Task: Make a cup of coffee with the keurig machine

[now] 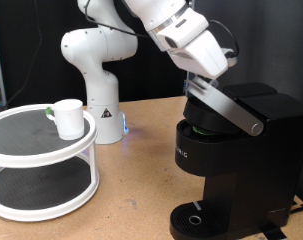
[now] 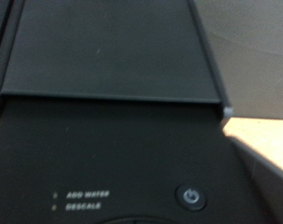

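The keurig machine [image 1: 231, 150] is black and stands at the exterior view's right, with its round drip tray [image 1: 195, 218] bare. Its lid [image 1: 253, 93] is tilted up and the grey handle [image 1: 227, 108] slants across the front. My gripper [image 1: 205, 79] is just above the upper end of that handle, and its fingertips are hidden against it. The wrist view shows no fingers, only the machine's black top [image 2: 113, 140] with a power button [image 2: 190, 196]. The cup [image 1: 68, 117], a white mug, stands upright on a round shelf at the left, far from the gripper.
The white two-tier round shelf [image 1: 36, 152] stands at the exterior view's left. The white robot base [image 1: 91, 85] is behind it, in the middle. Bare wooden table [image 1: 136, 185] lies between the shelf and the machine.
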